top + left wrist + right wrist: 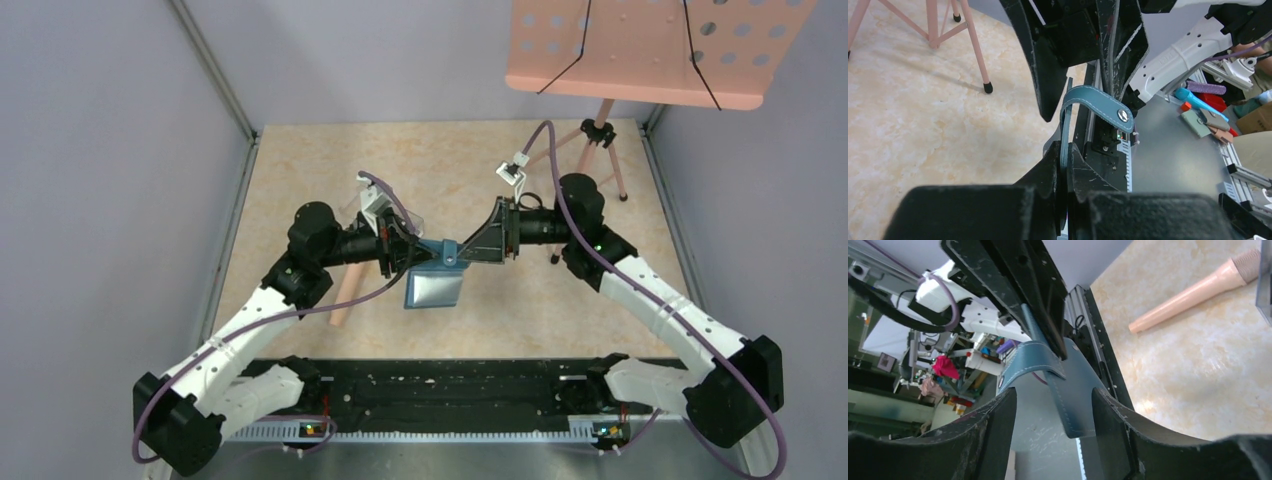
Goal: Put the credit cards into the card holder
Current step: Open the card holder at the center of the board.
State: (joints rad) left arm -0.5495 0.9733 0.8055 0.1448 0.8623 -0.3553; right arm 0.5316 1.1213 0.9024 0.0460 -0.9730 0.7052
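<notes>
Card holder [434, 288] pinched in left claw [1064, 167], contents unseen.

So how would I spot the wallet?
Look at the middle of the beige table, where the two robot arms meet. The wallet hangs between them, pinched by the left gripper. It is the only blue thing there, flat and folding, unlike the pink stick lying beside it.

teal-blue card holder [436, 287], beige marbled table [450, 170], pink perforated stand [650, 50].
</notes>
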